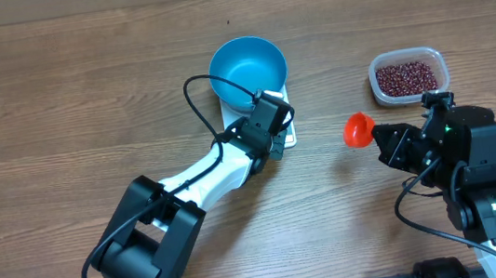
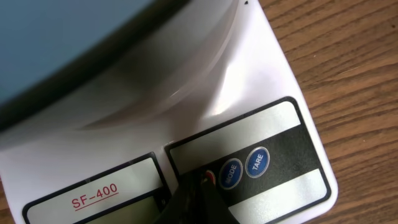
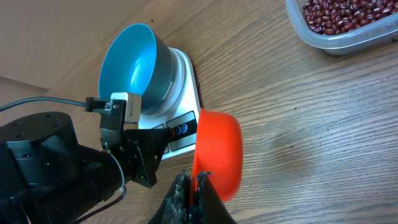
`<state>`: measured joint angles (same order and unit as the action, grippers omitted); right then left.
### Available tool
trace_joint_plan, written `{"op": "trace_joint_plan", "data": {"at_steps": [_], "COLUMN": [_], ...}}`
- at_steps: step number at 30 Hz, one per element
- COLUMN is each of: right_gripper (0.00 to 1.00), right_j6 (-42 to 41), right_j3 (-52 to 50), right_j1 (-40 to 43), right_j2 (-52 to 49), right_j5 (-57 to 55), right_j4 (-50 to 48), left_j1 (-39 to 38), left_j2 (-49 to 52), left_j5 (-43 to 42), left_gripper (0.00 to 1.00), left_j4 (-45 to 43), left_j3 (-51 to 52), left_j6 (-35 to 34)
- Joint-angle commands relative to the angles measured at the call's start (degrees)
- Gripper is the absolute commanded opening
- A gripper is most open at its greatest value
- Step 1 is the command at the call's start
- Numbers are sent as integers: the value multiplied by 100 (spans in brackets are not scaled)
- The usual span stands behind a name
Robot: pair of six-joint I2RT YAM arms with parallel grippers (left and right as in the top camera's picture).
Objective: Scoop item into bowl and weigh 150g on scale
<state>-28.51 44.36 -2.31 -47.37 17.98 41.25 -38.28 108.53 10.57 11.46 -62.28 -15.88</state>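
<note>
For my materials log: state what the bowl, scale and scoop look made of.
Bowl: probably plastic, smooth blue with a soft sheen. Scale: glossy white plastic, judging by its reflections. Scoop: seemingly plastic, uniform bright red, slightly shiny.

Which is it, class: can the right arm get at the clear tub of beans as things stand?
Probably yes: the clear tub sits close beyond the right pincer, open-topped, with nothing standing between them. The pincer is shut on the red scoop.
</note>
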Motion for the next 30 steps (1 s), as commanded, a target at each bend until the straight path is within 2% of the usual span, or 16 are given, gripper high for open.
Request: {"op": "trace_joint_plan", "data": {"at_steps": [1,30], "right_gripper": [4,4], "right_j6": [-13,-13], "right_j3": [195,195], "right_j1": [-22,-22], "right_j2": [31,31], "right_j5": [-37,-37], "right_j4": [-42,-37], "left_j1": [-52,-52], "left_j2": [90,278], "left_j5": [72,81], "left_gripper": [4,4], "left_j4": [-52,-190], "left_j3": [37,37], "left_j6": [66,74]}}
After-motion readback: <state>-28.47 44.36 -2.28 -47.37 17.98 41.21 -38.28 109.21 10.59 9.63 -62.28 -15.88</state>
